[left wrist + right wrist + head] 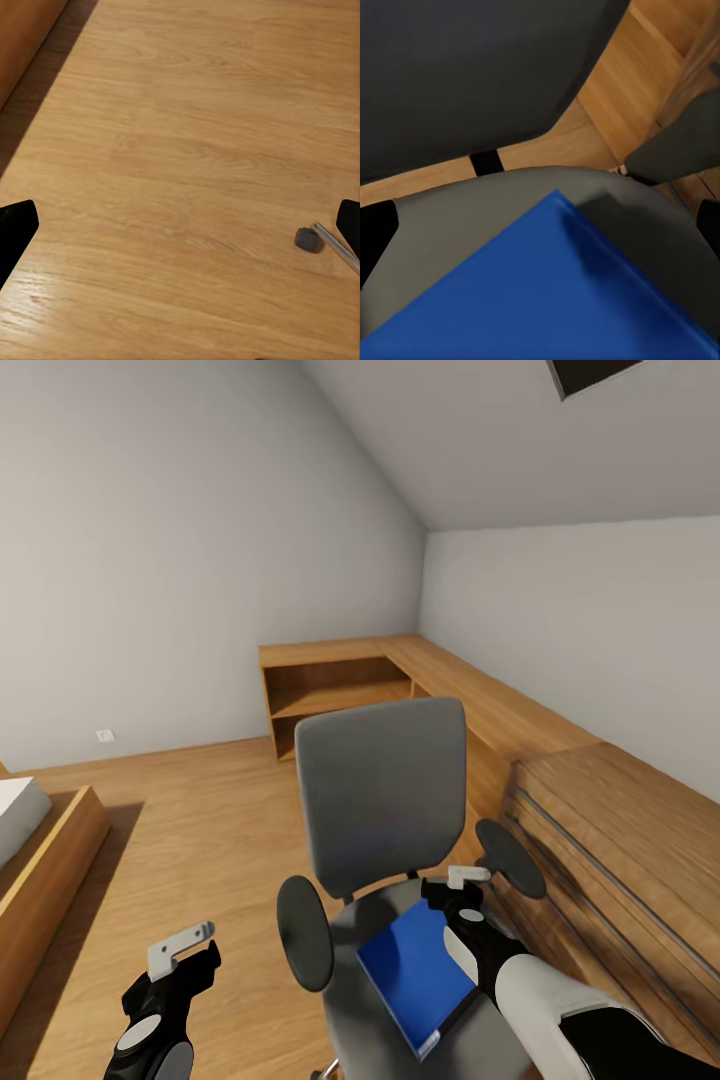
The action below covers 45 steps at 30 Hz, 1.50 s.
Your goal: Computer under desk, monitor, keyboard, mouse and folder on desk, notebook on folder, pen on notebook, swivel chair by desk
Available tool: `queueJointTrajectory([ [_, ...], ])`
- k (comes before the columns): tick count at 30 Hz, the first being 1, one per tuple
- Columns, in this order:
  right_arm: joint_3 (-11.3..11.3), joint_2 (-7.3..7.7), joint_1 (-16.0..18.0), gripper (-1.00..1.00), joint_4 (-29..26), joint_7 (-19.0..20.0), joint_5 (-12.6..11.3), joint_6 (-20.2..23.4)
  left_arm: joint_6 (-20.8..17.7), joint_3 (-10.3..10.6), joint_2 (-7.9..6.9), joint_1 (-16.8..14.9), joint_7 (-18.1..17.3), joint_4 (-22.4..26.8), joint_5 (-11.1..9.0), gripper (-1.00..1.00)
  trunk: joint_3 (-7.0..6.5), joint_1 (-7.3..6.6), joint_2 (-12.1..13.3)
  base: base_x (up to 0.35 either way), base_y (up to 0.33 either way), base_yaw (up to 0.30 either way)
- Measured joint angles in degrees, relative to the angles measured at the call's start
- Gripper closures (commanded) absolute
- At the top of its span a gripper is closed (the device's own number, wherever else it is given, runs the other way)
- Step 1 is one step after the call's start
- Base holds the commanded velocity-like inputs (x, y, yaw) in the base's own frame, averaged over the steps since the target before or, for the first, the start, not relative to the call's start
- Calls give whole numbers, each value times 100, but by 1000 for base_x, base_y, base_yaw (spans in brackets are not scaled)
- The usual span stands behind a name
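Observation:
The swivel chair (pixel 385 800) stands right in front of me, its grey back upright and black armrests on both sides. On its seat lies the blue folder (pixel 415 972), also seen close up as the blue folder (pixel 547 300) in the right wrist view. My right gripper (pixel 466 888) hovers open just above the folder's far end, near the chair back; its fingertips (pixel 376 234) stand wide apart with nothing between them. My left gripper (pixel 183 952) hangs open over bare floor to the left of the chair. A chair caster (pixel 307 238) is in the left wrist view.
An oak dresser with open shelves (pixel 330 695) stands against the back wall and runs on as a long oak unit (pixel 620 830) close along the chair's right side. A wooden bed frame (pixel 55 860) is at the left. The light wood floor (pixel 200 810) between bed and chair is open.

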<state>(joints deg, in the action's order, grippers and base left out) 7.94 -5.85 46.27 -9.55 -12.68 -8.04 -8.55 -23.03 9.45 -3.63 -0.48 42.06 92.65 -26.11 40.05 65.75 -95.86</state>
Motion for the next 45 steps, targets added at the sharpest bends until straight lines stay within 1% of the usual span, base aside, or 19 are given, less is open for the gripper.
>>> queueJointTrajectory([
  [25, 4, -2, 0, -100, 18, 0, 3, 0, 0, 8, 0, 0, 0, 0, -1, -100, 449, 549, -1003, 0, 0, 0],
  [45, 9, 5, 0, -100, 17, 0, 3, 0, -8, 0, 0, 0, 0, 0, -5, -100, 449, 550, -1004, 0, 0, 0],
])
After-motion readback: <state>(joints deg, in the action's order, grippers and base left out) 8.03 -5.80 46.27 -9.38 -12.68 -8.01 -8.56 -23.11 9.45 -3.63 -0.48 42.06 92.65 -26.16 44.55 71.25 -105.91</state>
